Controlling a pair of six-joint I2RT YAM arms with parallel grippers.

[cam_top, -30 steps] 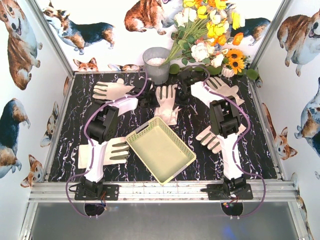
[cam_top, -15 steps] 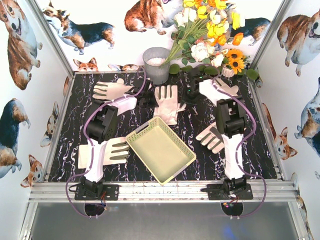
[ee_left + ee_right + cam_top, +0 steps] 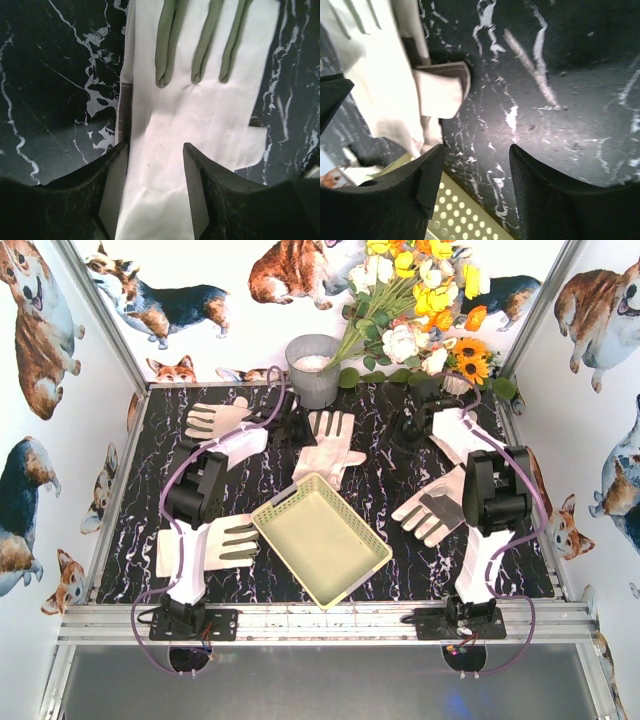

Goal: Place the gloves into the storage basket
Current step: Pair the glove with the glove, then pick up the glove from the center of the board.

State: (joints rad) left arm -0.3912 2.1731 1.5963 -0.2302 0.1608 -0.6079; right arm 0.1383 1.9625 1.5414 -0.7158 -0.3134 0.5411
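The pale yellow-green storage basket (image 3: 325, 545) lies slanted at the table's middle and holds nothing. Cream gloves lie around it: one at the back left (image 3: 222, 420), one at the centre back (image 3: 332, 445), one at the near left (image 3: 225, 543) partly under my left arm, and one at the right (image 3: 432, 505). My left gripper (image 3: 293, 427) is open, its jaws over the left edge of the centre glove's palm. My right gripper (image 3: 407, 426) is open and empty over bare table (image 3: 477, 155), with that glove (image 3: 385, 85) and a basket corner (image 3: 465, 215) to its left.
A grey metal bucket (image 3: 315, 368) and a bunch of artificial flowers (image 3: 420, 310) stand at the back edge. Corgi-print walls close in the left, back and right. A metal rail (image 3: 320, 620) runs along the near edge.
My right arm has swung to the right, uncovering the right-hand glove, and its gripper has shifted right. My left gripper has moved slightly back at the centre glove, which has turned a little.
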